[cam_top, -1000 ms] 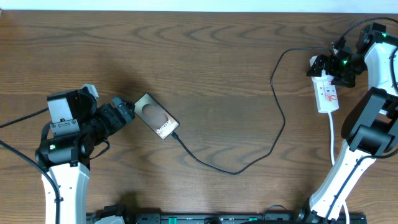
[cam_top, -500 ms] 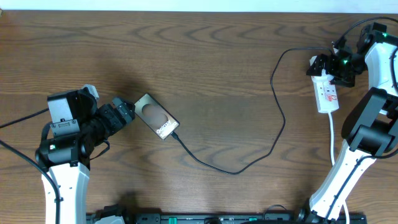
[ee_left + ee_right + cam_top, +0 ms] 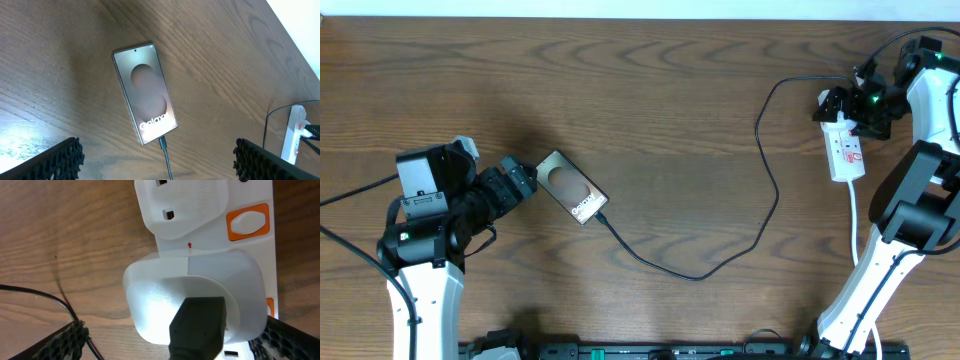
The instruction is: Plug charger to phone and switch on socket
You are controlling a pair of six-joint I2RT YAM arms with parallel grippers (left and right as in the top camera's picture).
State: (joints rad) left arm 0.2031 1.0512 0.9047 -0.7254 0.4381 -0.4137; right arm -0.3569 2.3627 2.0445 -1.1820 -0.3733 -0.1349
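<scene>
Underneath, a dark wood-grain table (image 3: 650, 90) carries the phone (image 3: 572, 187).

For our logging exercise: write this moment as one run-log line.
charger: in phone | left gripper: open, beside phone | right gripper: open, at socket adapter

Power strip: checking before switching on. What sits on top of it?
A white adapter with a black plug in it; the strip outlet beneath is hidden. One orange switch is uncovered.

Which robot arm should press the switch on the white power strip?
The right arm. Its jaws hover over the socket, an orange switch close by. The left arm has its jaws far away beside the phone.
</scene>
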